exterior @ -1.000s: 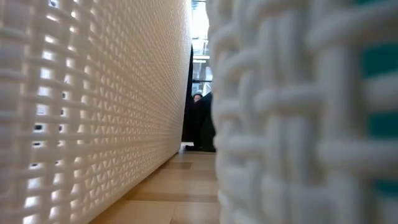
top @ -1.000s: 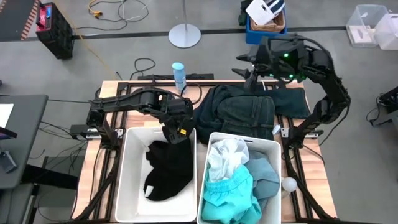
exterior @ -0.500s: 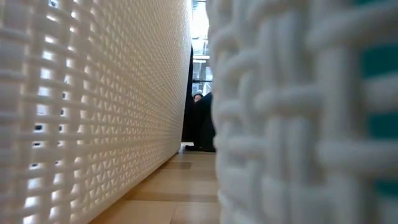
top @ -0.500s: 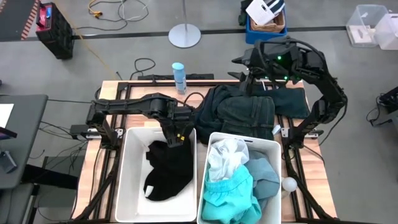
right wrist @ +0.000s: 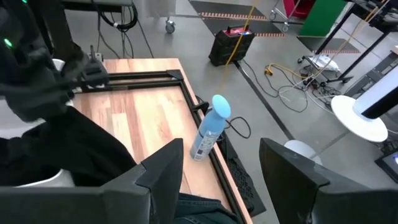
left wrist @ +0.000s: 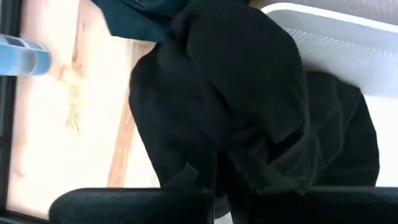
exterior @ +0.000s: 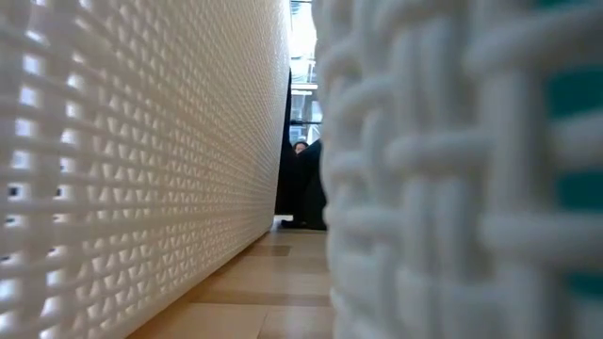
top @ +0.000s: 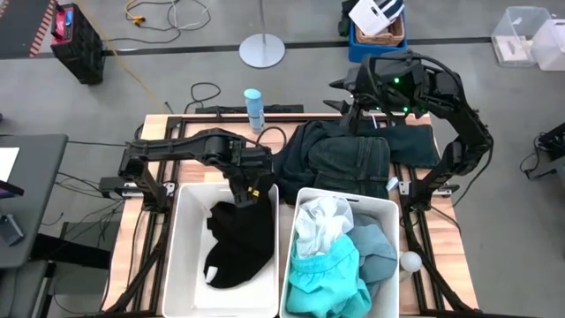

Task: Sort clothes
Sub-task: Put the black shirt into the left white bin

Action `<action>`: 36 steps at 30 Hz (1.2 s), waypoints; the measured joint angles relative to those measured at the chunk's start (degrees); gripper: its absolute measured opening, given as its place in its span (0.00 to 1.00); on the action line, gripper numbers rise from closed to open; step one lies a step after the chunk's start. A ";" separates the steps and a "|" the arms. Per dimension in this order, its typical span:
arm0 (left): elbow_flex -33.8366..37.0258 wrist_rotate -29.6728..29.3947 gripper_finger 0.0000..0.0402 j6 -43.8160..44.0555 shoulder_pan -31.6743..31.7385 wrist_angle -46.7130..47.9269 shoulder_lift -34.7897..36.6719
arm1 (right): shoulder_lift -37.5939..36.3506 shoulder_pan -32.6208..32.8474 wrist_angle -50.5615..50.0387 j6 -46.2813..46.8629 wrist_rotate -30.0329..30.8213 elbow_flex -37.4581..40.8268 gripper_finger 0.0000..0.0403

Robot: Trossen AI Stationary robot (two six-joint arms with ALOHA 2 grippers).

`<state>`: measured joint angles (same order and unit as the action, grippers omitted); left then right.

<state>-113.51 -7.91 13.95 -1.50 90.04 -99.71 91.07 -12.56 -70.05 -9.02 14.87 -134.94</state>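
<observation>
My left gripper (top: 247, 191) is shut on a black garment (top: 235, 240) over the far edge of the left white bin (top: 180, 256). Most of the garment lies in that bin. A dark green garment pile (top: 340, 155) lies on the table beyond the bins. The right white bin (top: 408, 214) holds a white (top: 320, 216), a turquoise (top: 322, 274) and a pale grey-blue garment (top: 378, 252). My right gripper (top: 346, 92) is open and empty, raised over the table's far edge; its wrist view (right wrist: 221, 180) shows nothing between its fingers. My left gripper holds the black garment by a bunched upper part (left wrist: 217, 177) between its shut fingers, coming from above. One layer or several, I cannot tell. The garment hangs slack below the fingers, and its lower part (top: 231, 261) rests in the left bin.
A slim blue bottle (top: 253, 106) stands at the table's far edge, also in the right wrist view (right wrist: 208, 127). A white ball (top: 410, 261) lies right of the right bin. In the low view the two bin walls (exterior: 141, 169) (exterior: 443, 169) block nearly everything.
My right gripper has shifted a little toward the table's left edge, staying raised and open. My left gripper has stayed over the left bin's far edge with the black garment, which lies much as before.
</observation>
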 joint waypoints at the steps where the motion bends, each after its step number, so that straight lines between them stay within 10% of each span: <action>1: 0.00 -0.55 0.02 0.17 0.00 0.00 0.42 | 0.00 -0.10 0.00 0.02 0.00 0.01 0.57; 18: -0.11 -5.94 0.01 -2.10 -5.87 -19.52 23.02 | 0.00 -2.38 0.24 -0.01 0.00 -0.01 0.57; 29: -0.17 23.63 0.01 17.54 -15.14 -21.91 32.52 | 0.00 -4.85 0.23 -0.02 -0.02 -0.02 0.57; 36: -0.09 22.91 0.04 25.77 -18.76 -6.08 27.65 | 0.00 -6.51 0.23 -0.05 -0.02 -0.02 0.57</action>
<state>-113.60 15.01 39.72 -20.26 83.96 -72.06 91.07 -19.07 -69.82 -9.06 14.85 -134.96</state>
